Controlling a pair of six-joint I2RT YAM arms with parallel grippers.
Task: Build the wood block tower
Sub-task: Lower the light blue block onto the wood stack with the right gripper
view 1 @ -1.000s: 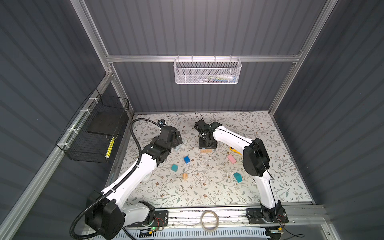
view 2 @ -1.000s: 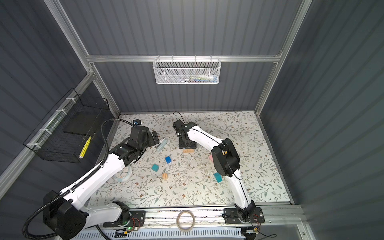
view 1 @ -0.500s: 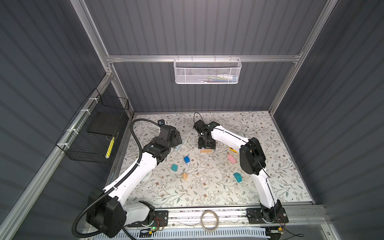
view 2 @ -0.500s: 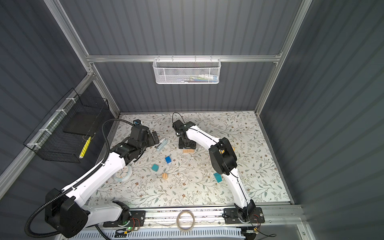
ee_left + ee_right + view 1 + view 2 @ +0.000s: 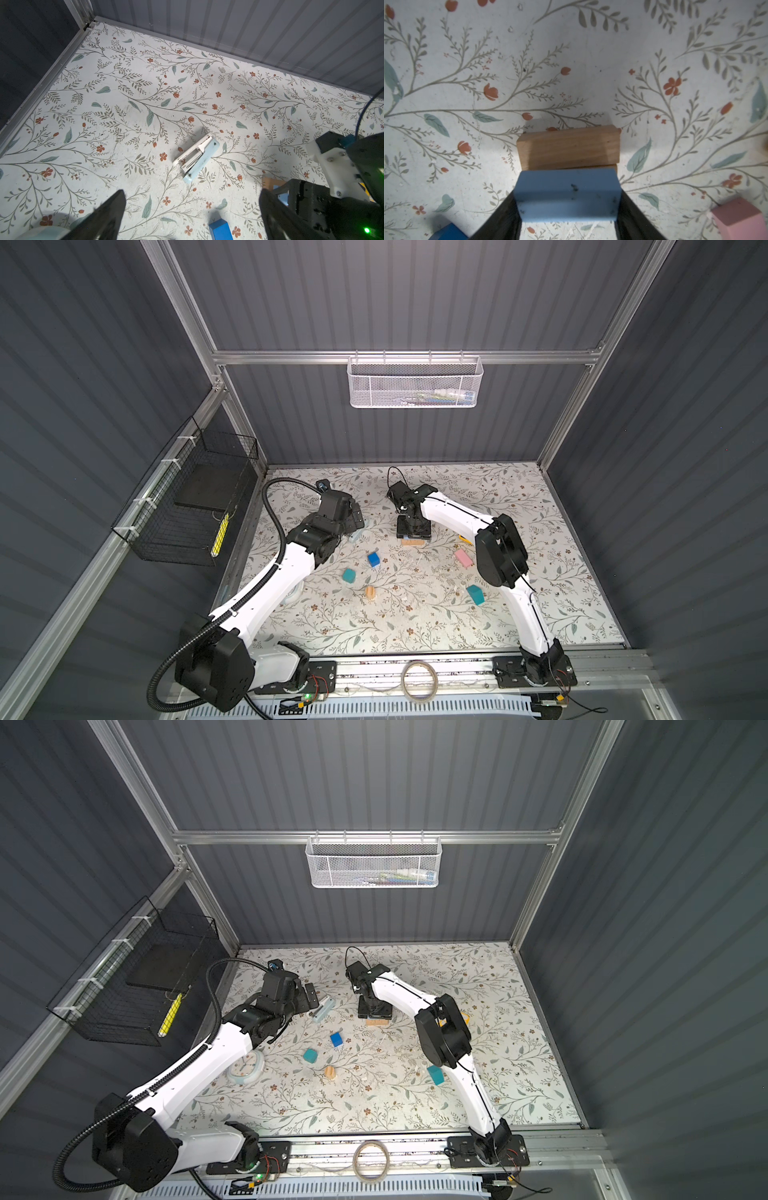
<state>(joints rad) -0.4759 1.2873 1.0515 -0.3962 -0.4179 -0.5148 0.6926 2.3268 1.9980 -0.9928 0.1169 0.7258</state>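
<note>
- The left arm point(image 5: 282, 572) rises from the front rail point(image 5: 457, 668), bends at the elbow and reaches well left of the tan bar point(image 5: 569, 147). Its left gripper point(image 5: 192, 193) hovers above the flowered mat point(image 5: 415, 626), jaws spread wide with nothing between them.
- A pale blue-white stapler point(image 5: 196, 159) lies on the mat between that gripper and the tan bar.
- Left of the tan bar and nearer the front rail, a teal block point(image 5: 348, 575), a dark blue block point(image 5: 373, 559) and a small tan block point(image 5: 370, 592) lie apart from one another.
- The tan bar lies flat near the middle of the mat. Bare mat runs from it to the back wall point(image 5: 395, 435).
- The right gripper point(image 5: 413, 527) points straight down over the tan bar and clamps a light blue block point(image 5: 566, 193) by its ends. Whether the block touches the bar cannot be told.
- The right arm point(image 5: 453, 512) arches up from the front rail, its elbow raised right of the tan bar.
- Right of the tan bar sit a pink block point(image 5: 462, 558) and, nearer the front rail, a teal pointed roof piece point(image 5: 475, 594), well apart.
</note>
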